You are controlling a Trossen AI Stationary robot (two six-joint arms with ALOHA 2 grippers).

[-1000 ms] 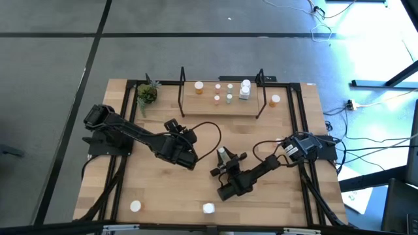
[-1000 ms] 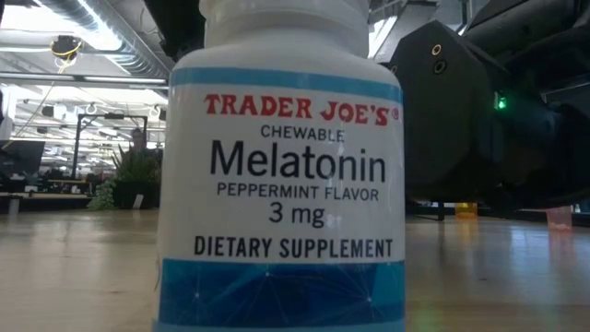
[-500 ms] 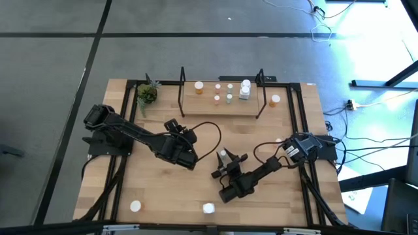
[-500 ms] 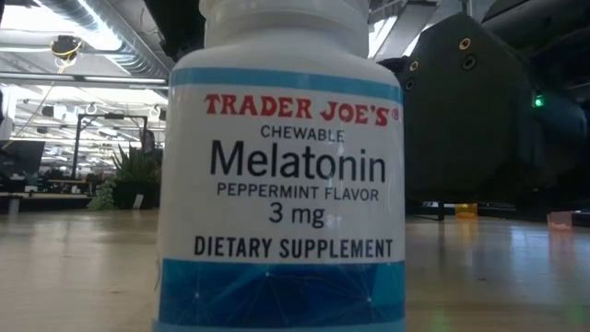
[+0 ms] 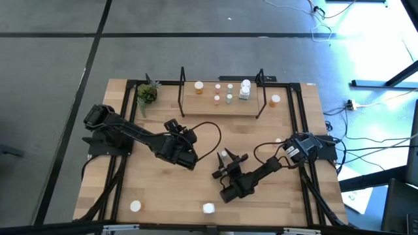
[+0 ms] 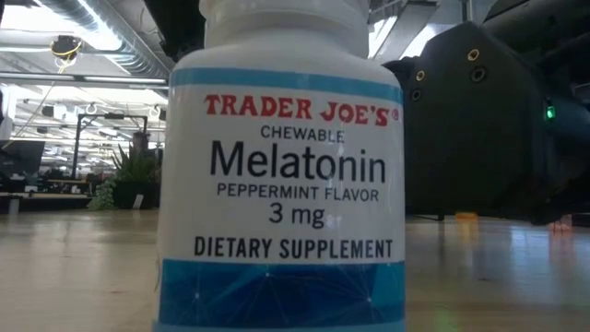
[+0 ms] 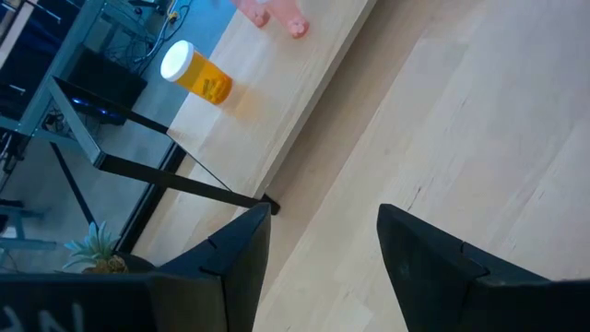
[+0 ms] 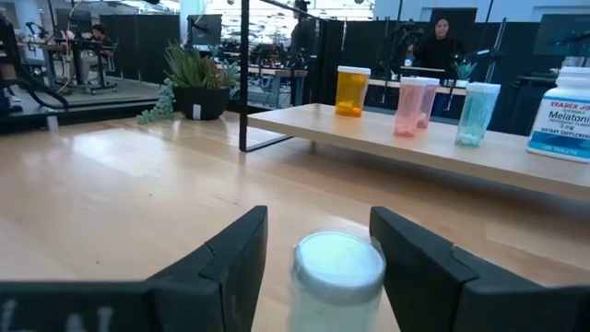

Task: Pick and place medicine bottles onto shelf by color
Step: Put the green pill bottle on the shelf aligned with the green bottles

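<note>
Two right fingers (image 8: 230, 267) stand spread around a white-capped bottle (image 8: 336, 272) mid-worktop (image 5: 150, 189), not pinching. Next they should back away, leaving it standing on the table. Left fingers (image 7: 235, 263) are spread, empty.

Our two arms (image 5: 140, 137) are dark and jointed; black cables loop from them. Our fingers (image 8: 230, 263) are matte black.

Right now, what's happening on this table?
The right end effector sits mid-table, open around a small white-capped bottle standing between its fingers, not visibly clamped. The left end effector hangs open and empty nearby. On the light-wood shelf with black end frames stand an orange bottle, two pink ones, two teal ones and two white bottles. Other bottles wait at the table's edges.
</note>
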